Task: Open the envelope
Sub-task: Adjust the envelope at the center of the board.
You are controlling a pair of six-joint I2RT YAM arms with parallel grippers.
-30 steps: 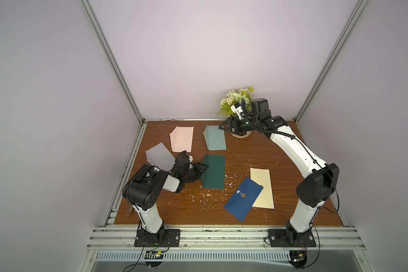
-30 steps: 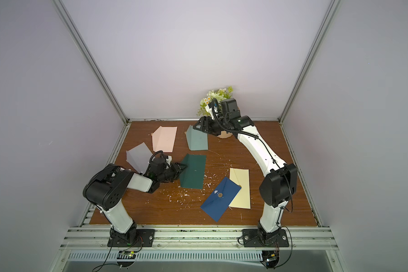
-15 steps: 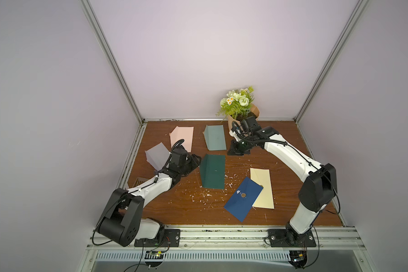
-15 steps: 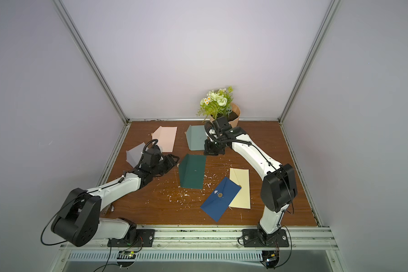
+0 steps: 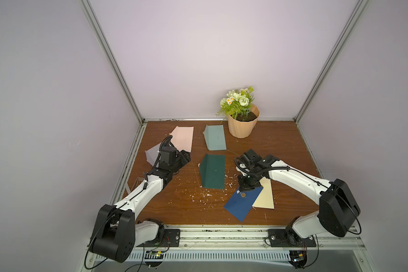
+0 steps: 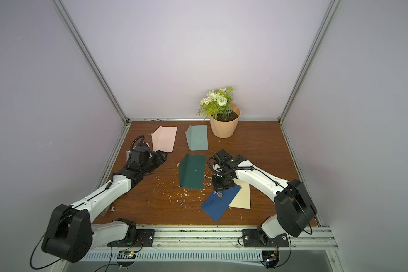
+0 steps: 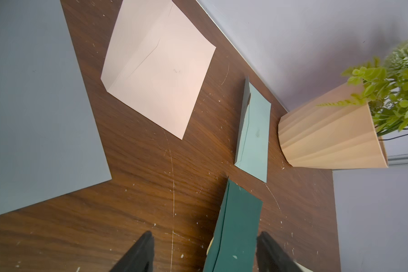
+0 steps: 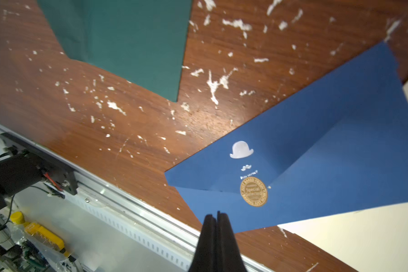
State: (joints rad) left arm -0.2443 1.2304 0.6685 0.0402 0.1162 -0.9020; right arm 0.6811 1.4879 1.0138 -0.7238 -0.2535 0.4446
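As sticker (image 8: 254, 192) seals blue envelope (image 8: 339, 164) | left end effector (image 7: 205, 234) spread, empty | right end effector (image 8: 217, 215) closed, empty

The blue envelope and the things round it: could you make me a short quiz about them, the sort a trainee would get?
1. True or false: the blue envelope lies partly on top of the cream envelope.
2. What sits at the tip of the blue envelope's flap? A) a red ribbon B) a round gold sticker C) a paper clip
3. Short answer: of the left gripper and the right gripper, which has its jaws shut?

Key: 1 true; 2 B; 3 the right gripper.
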